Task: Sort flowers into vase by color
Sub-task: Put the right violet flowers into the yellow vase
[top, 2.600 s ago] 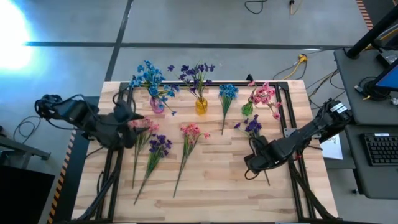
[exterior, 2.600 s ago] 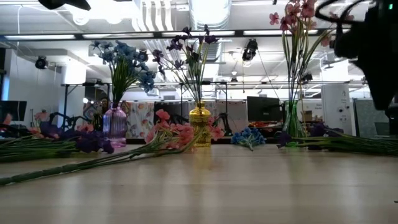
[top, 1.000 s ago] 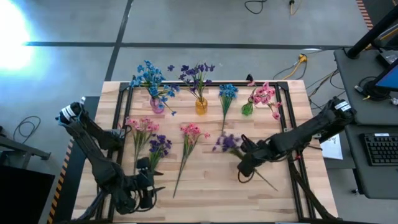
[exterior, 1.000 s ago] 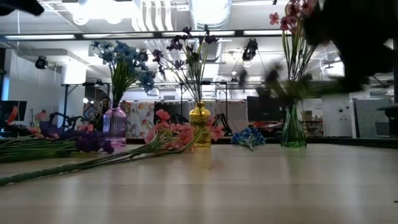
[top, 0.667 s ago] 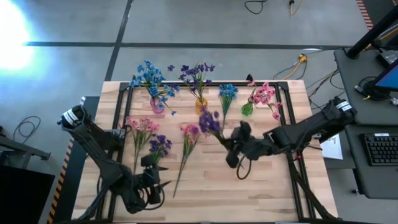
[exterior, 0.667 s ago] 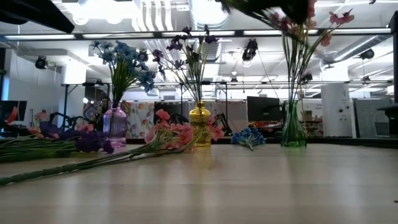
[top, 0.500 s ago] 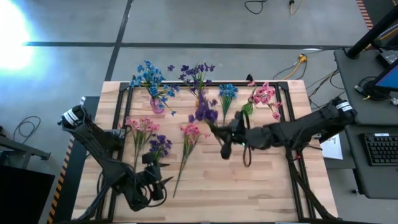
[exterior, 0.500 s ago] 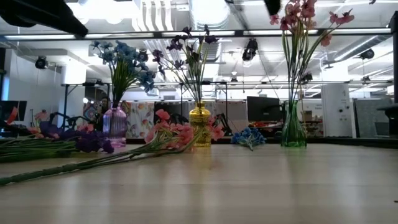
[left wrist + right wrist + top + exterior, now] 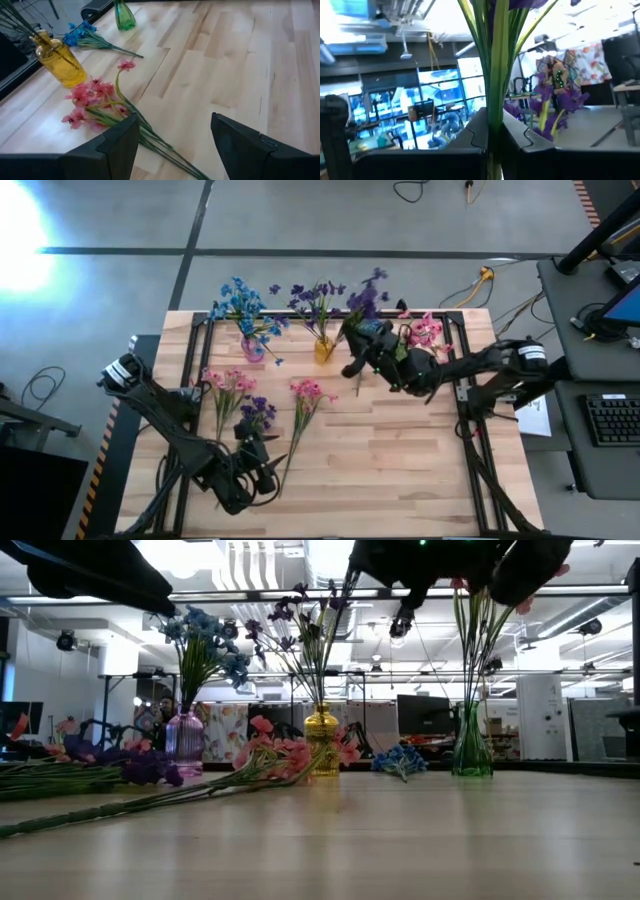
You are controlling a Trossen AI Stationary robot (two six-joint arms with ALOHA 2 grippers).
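Purple flower (image 9: 365, 292) lifted toward yellow vase (image 9: 323, 350), right gripper (image 9: 352, 367) jaws clamped on stem, left gripper (image 9: 262, 470) jaws apart, empty

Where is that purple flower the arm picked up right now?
High view: the purple sprig is up in the right gripper, near the table's far edge, between the yellow vase and green vase.

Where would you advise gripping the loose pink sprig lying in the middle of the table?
Probably on the bare stem of the pink sprig, below the blossoms, coming straight down with jaws across it: it lies flat, and the open left gripper is nearest.
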